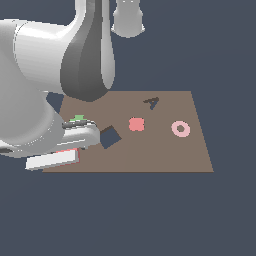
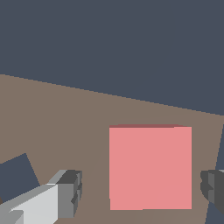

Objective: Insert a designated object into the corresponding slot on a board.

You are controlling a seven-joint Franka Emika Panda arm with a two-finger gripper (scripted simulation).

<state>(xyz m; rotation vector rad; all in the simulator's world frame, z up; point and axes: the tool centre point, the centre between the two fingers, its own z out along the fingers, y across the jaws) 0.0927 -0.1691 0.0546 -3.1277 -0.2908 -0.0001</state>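
The salmon-red square tile (image 2: pixel 150 167) lies flat on the brown board (image 2: pixel 65 118). In the wrist view my gripper (image 2: pixel 142 190) is open, with one finger (image 2: pixel 69 193) on each side of the tile and a gap between each finger and the tile. In the exterior view the gripper (image 1: pixel 65 157) is low over the board's near corner at the exterior view's left, and only a red sliver of the tile (image 1: pixel 76 155) shows under it. The dark navy diamond slot (image 1: pixel 110 137) lies just right of the hand and also shows in the wrist view (image 2: pixel 17 177).
On the board (image 1: pixel 150 155) are a green cross piece (image 1: pixel 77 118) partly hidden behind the hand, a small red scalloped piece (image 1: pixel 136 124), a pink ring (image 1: pixel 180 128) and a dark A-shaped cut-out (image 1: pixel 151 102). The arm's bulk (image 1: pixel 45 75) covers the board's left side.
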